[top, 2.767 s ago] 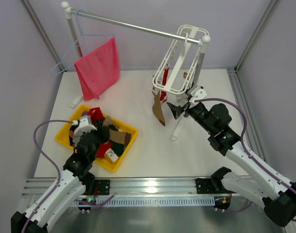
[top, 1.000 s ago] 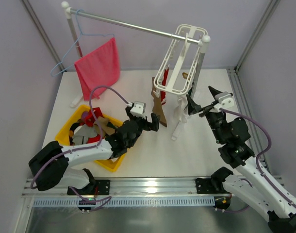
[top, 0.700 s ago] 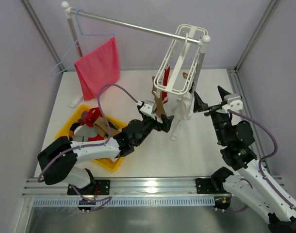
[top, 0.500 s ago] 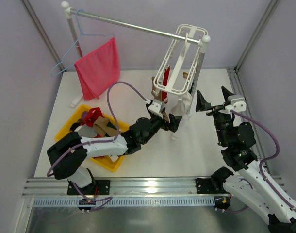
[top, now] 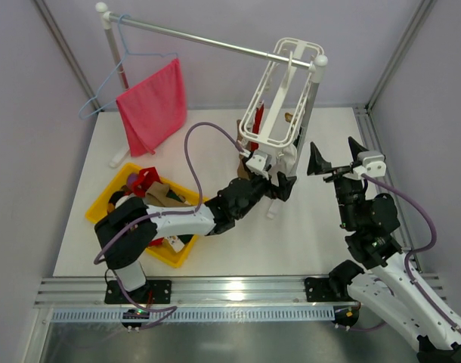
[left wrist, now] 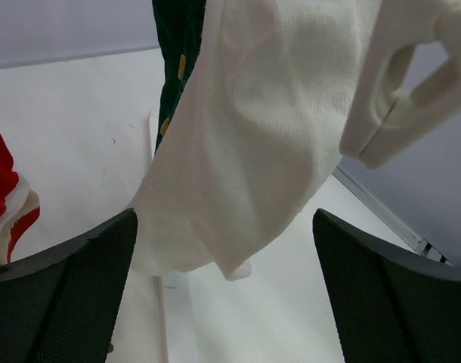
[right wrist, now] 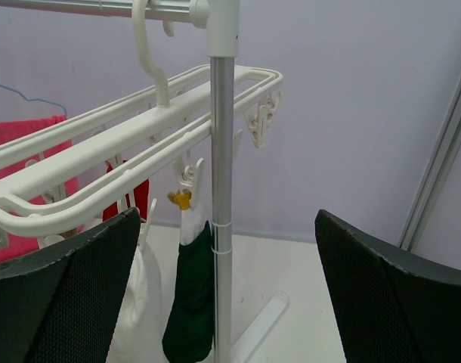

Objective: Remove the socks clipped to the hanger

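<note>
White plastic drying frame hangs by its hook from metal rail, far R of table. Red sock clipped on frame's L side, white sock at its near end. L arm stretched across the table; L gripper w/ jaws apart, just below white sock. R gripper spread wide, near frame's R side, not touching. Yellow bin near L w/ loose socks inside. Pink-red cloth on light-blue wire hanger, far L.
</note>
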